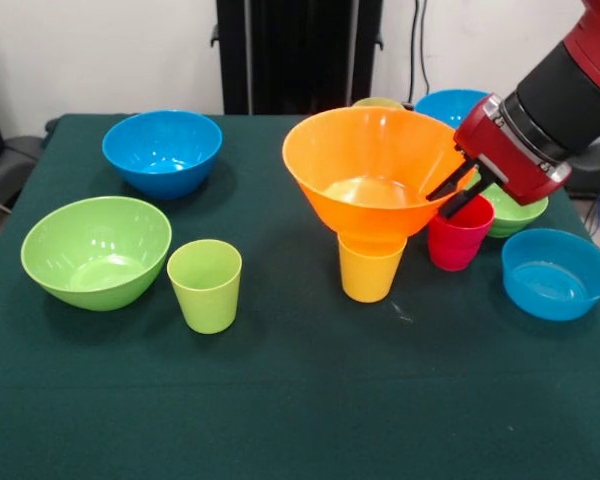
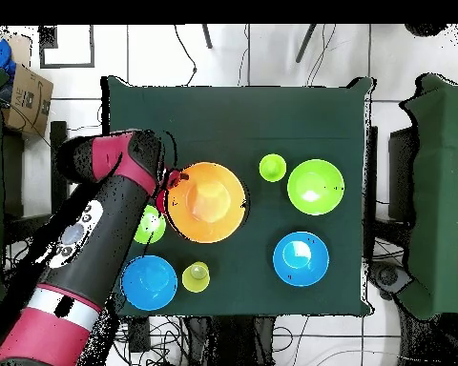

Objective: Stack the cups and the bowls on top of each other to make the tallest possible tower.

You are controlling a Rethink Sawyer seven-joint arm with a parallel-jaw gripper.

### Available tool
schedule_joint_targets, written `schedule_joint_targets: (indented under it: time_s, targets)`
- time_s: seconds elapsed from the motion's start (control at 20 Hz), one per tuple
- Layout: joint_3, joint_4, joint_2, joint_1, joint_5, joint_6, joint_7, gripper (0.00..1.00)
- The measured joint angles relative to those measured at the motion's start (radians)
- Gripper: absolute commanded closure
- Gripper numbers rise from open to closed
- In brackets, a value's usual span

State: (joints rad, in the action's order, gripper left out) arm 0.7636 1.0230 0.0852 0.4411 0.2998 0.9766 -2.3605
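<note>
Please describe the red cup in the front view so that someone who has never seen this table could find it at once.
Start at the large orange bowl, which the gripper holds above a yellow cup near the table's middle. Directly to its right in the front view, under the gripper, stands the red cup. It is the only red item on the table; a small green bowl sits behind it.

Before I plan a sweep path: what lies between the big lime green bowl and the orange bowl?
In the front view, only the lime green cup stands between the lime green bowl and the orange bowl.
</note>
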Motion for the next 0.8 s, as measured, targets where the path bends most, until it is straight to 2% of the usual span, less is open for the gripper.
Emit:
schedule_joint_targets:
  time_s: [0.35,0.8]
  targets:
    - [-0.014,-0.001,0.019,-0.003,0.031,0.004,0.000,1.00]
    - [-0.034,0.000,0.046,-0.004,0.033,0.004,0.000,1.00]
